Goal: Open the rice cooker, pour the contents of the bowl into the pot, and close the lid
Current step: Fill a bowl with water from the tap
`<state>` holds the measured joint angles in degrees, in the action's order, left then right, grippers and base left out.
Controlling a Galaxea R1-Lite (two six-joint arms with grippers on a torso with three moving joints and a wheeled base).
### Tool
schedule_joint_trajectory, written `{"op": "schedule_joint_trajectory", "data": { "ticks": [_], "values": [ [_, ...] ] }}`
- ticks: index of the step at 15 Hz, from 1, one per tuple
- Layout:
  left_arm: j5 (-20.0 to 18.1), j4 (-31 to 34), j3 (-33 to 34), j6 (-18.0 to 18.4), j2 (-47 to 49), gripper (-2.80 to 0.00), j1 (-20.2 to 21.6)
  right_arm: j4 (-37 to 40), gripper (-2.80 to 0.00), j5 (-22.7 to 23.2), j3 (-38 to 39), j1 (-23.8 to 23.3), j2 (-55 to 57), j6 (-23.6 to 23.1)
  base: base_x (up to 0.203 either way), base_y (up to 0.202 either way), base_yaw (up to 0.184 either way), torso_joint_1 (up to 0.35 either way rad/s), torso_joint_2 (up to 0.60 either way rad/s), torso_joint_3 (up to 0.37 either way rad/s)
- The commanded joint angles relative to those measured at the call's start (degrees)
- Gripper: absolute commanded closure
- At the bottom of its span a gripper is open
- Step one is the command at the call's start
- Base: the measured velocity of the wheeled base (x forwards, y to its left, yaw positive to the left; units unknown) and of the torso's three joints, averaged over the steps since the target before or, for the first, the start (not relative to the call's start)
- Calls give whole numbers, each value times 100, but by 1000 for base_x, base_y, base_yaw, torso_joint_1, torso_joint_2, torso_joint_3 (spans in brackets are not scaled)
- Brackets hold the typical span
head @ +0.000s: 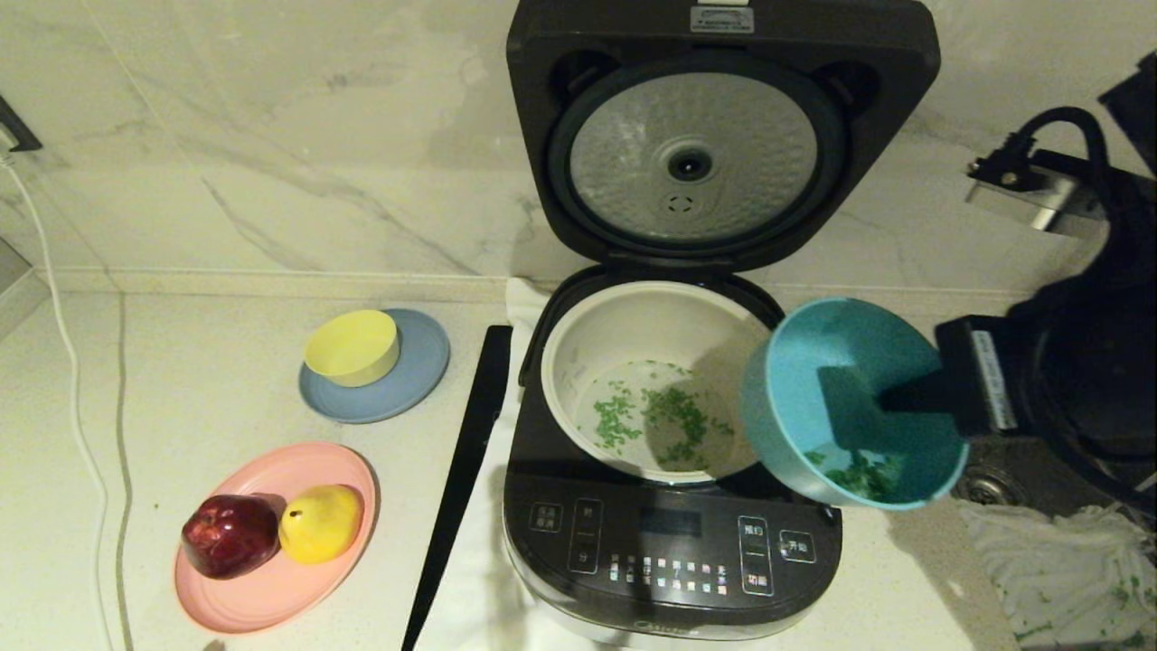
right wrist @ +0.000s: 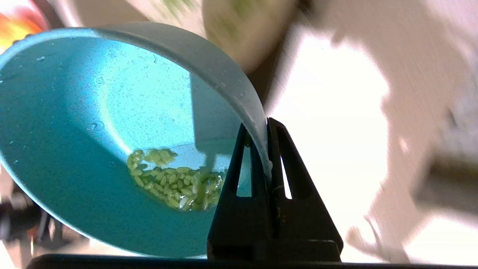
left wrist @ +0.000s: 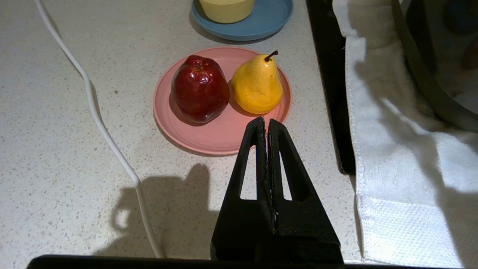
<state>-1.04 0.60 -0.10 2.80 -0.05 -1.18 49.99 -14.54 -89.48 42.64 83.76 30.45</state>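
Observation:
The dark rice cooker (head: 669, 533) stands with its lid (head: 696, 158) raised, the dimpled silver plate facing me. The cream pot (head: 651, 380) inside holds scattered green granules (head: 664, 411). My right gripper (head: 895, 398) (right wrist: 261, 125) is shut on the rim of the teal bowl (head: 850, 398) (right wrist: 93, 123), held tilted in the air beside the pot's right edge. A clump of green contents (head: 863, 475) (right wrist: 175, 183) lies low in the bowl. My left gripper (left wrist: 266, 121) is shut and empty, hovering low over the counter near the pink plate.
A pink plate (head: 271, 579) (left wrist: 209, 138) carries a red apple (head: 230, 535) and a yellow pear (head: 321, 522). A yellow bowl (head: 352, 346) sits on a grey-blue plate (head: 416, 380). A white towel (left wrist: 403, 157) lies under the cooker, a white cord (left wrist: 93, 108) on the counter, a sink drain (head: 990, 484) at right.

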Motion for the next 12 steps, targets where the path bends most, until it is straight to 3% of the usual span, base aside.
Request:
{"op": "schedule_joint_trajectory", "data": {
  "ticks": [1,7,12],
  "values": [
    [-2,1,1,1,-4,0,-5,455,0,289,271,-639,-638,12,0,0,0,0,0,0],
    [-2,1,1,1,-4,0,4,513,0,1274,1219,-3432,-1206,-521,0,0,0,0,0,0],
    [-2,1,1,1,-4,0,1,280,0,2106,1385,-5751,-673,-844,0,0,0,0,0,0]
  ]
}}
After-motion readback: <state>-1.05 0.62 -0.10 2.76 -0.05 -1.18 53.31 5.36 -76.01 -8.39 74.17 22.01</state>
